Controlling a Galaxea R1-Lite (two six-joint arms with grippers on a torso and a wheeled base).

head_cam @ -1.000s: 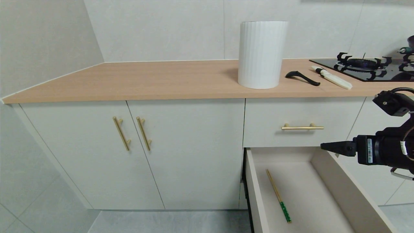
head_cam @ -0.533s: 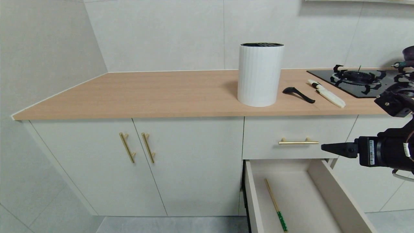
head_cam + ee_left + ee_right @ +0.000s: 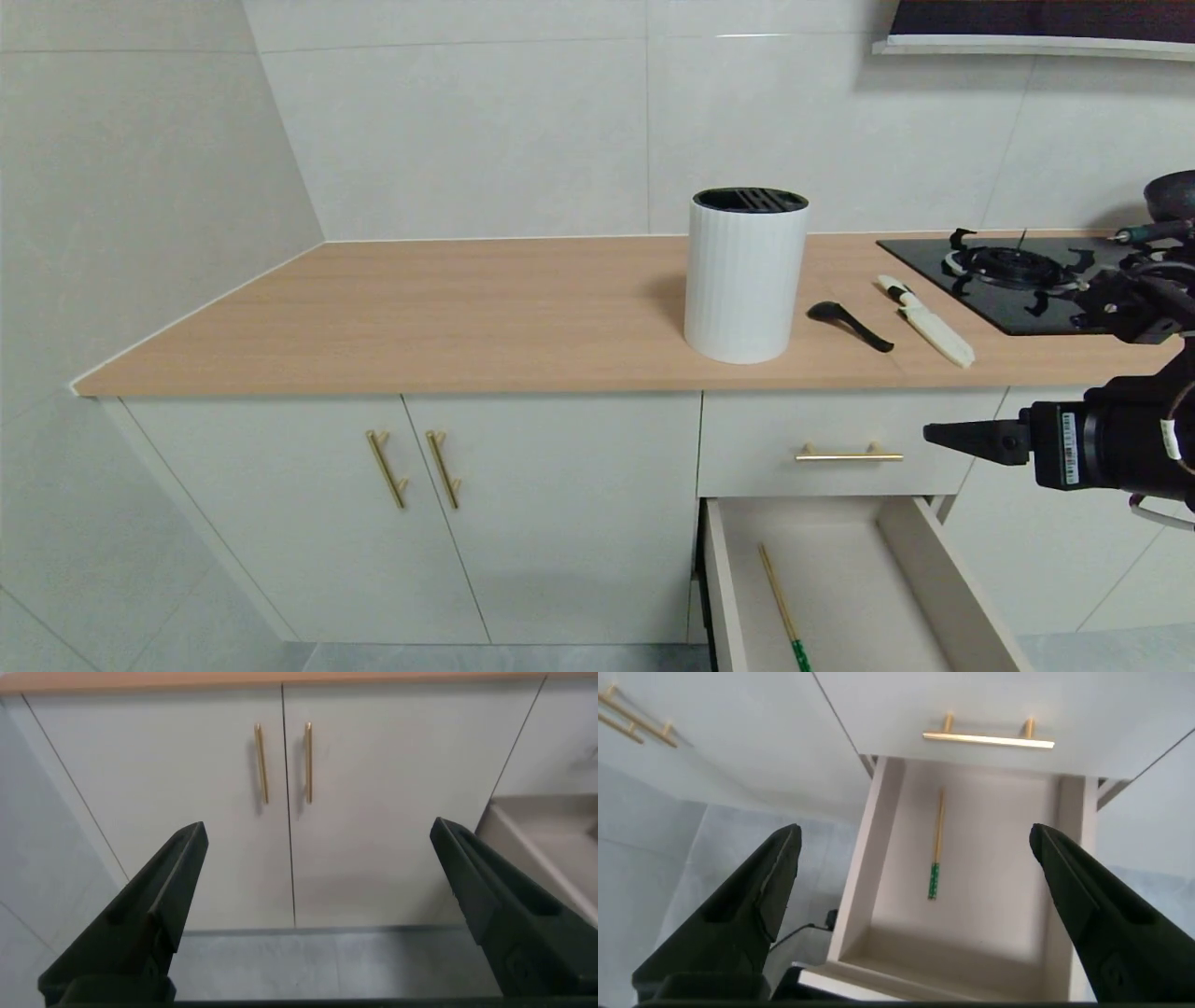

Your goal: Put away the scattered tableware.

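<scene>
Both claws gaped empty: the right gripper [image 3: 941,436] over the open drawer [image 3: 724,583] containing one chopstick [image 3: 780,607], the left gripper [image 3: 316,829] facing the cupboard doors [image 3: 383,840], spoon [image 3: 848,324] and knife [image 3: 924,320] on the counter [image 3: 467,317].

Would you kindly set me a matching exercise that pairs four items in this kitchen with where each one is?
Things:
1. chopstick
2. white holder
3. black spoon
4. knife

Places:
A. lying on the counter, nearest the stove
B. inside the open drawer
C. lying on the counter between two other items
D. standing upright on the counter

Pairs: 1-B, 2-D, 3-C, 4-A
</scene>
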